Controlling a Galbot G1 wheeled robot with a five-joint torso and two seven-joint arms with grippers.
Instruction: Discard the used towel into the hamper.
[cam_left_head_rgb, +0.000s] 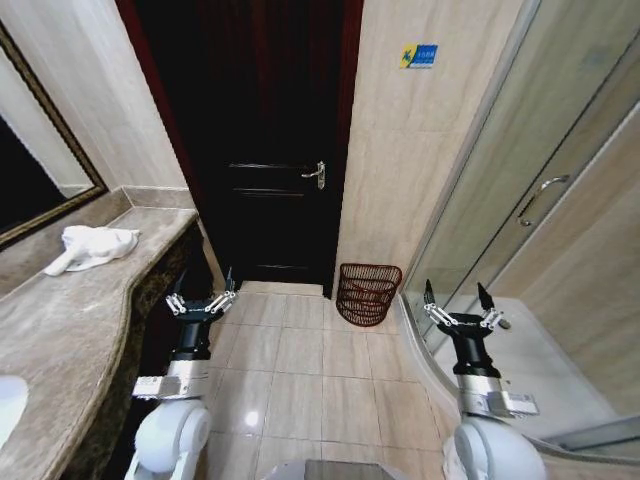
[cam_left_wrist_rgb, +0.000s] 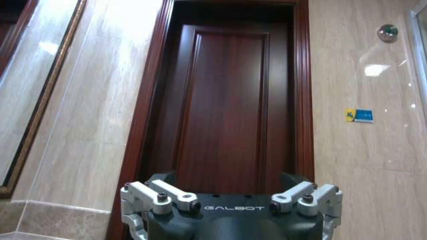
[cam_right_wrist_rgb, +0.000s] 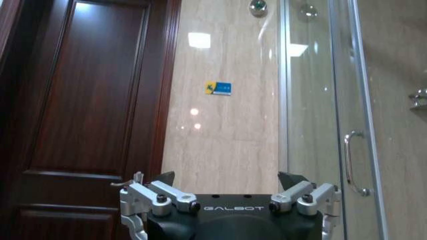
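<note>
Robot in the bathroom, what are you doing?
Nothing is being handled yet. The white towel lies crumpled on the marble counter to the robot's left. The hamper stands on the floor by the wall next to the dark door. The left gripper and the right gripper are both raised in front of the robot, open and holding nothing.

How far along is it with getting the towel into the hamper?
Nothing done yet. The towel lies crumpled on the counter. The left gripper and right gripper both hang open and empty above the floor. Grasping it and dropping it into the hamper by the door remains.
</note>
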